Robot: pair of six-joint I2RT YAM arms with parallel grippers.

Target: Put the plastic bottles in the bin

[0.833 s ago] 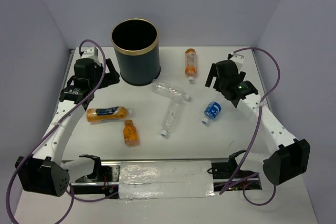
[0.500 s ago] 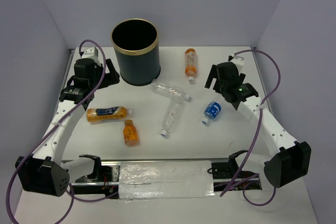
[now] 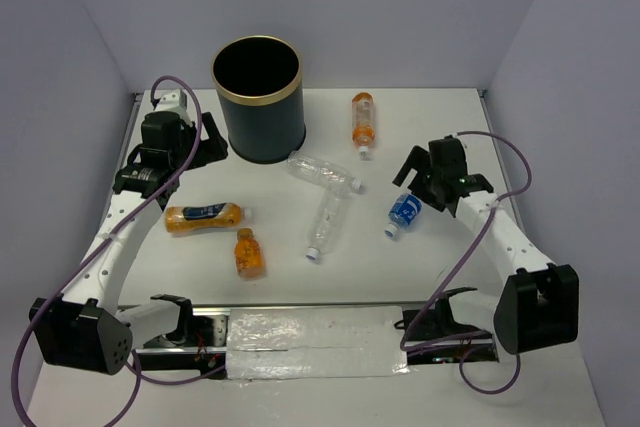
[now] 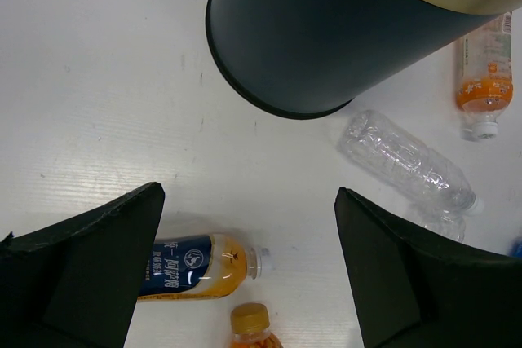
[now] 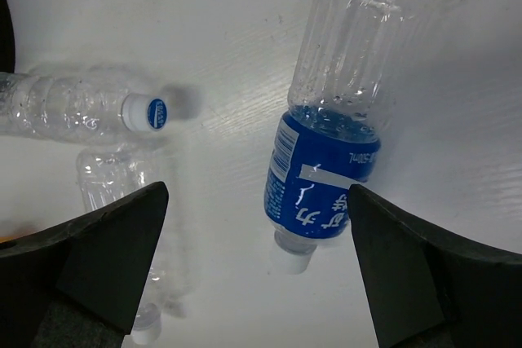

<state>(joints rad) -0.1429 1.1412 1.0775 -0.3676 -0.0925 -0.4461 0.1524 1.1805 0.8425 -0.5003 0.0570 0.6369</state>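
By my count the job is not yet started in terms of results: all six plastic bottles lie on the desk [image 3: 285,272], and I see none in the bin [image 3: 257,97], though its inside is dark. The bin stands upright at the far left of centre.

On the left side lie the blue-labelled orange bottle [image 3: 203,215] and, just beside it, the small orange bottle [image 3: 248,252]. Two clear bottles sit mid-desk, one [image 3: 325,172] close to the bin's base, the other [image 3: 327,222] nearer me. A third orange bottle [image 3: 362,119] lies farther back.

My right tool [image 5: 254,201] hangs over the clear blue-labelled bottle [image 5: 322,181], jaws spread wide and holding nothing; I judge this is the first pick being lined up. My left tool [image 4: 249,201] is also spread and empty, poised next to the bin. Six picks and drops remain.
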